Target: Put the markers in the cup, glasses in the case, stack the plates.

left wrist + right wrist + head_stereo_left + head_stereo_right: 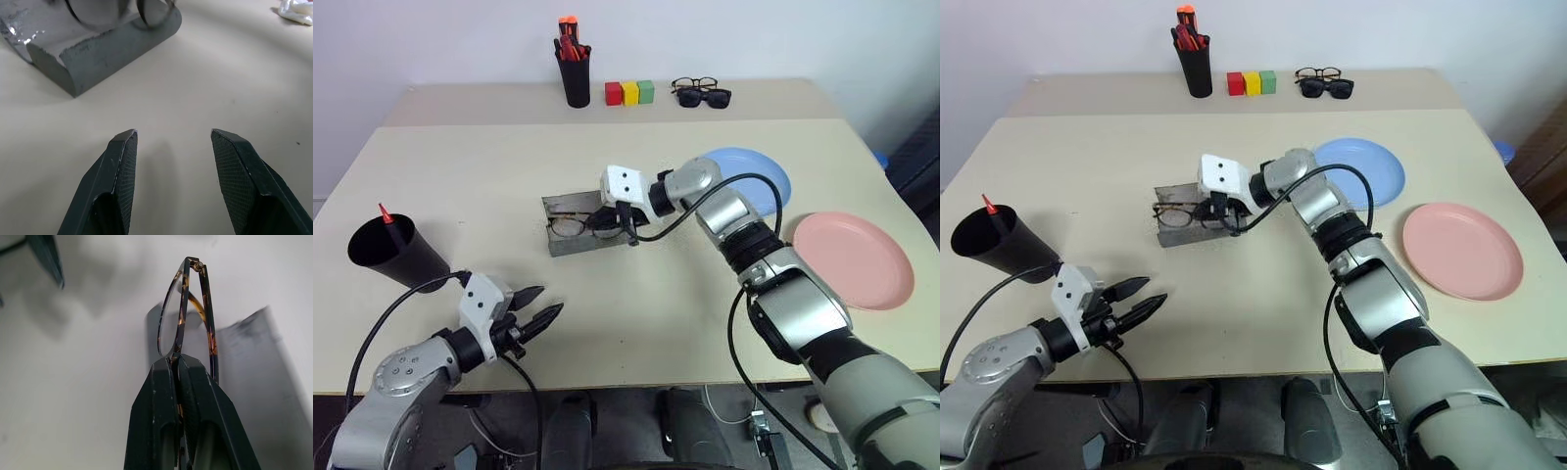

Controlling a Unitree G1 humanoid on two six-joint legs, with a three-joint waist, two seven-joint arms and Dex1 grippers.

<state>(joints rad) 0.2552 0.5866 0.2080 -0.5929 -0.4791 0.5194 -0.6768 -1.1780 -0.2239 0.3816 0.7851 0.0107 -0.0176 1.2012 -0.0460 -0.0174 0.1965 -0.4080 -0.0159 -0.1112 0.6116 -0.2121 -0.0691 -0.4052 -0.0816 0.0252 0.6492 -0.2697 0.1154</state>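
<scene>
Right wrist view shows the right gripper (180, 363) with its two black, finely ribbed jaws pressed together on the thin rim of the glasses (182, 313). The frame is slim wire with a brown speckled pattern, and the lens is clear and roundish.

In the left eye view these glasses (570, 226) hang over the open case (576, 235), a grey rectangular box with a flat hinged lid, lying near the middle of the desk (607, 323). The desk has a smooth, matt beige top.

The left gripper (536, 311) is near the front edge of the desk, toward its left corner. Its pointed jaws stand moderately apart and hold nothing.

The cup (393, 255), of plain black plastic and tapered, stands upright near the left edge of the desk, and the red tip of a marker (385, 211) stands out of its mouth.

The light blue plate (754, 176) and the pink plate (854, 259) are round and shallow. They lie apart near the right edge, the blue one farther back.

Along the back edge stand a tall black pen holder (575, 73) with orange-tipped pens, three small blocks (629, 93) in red, yellow and green, and two dark spectacles (701, 92).
</scene>
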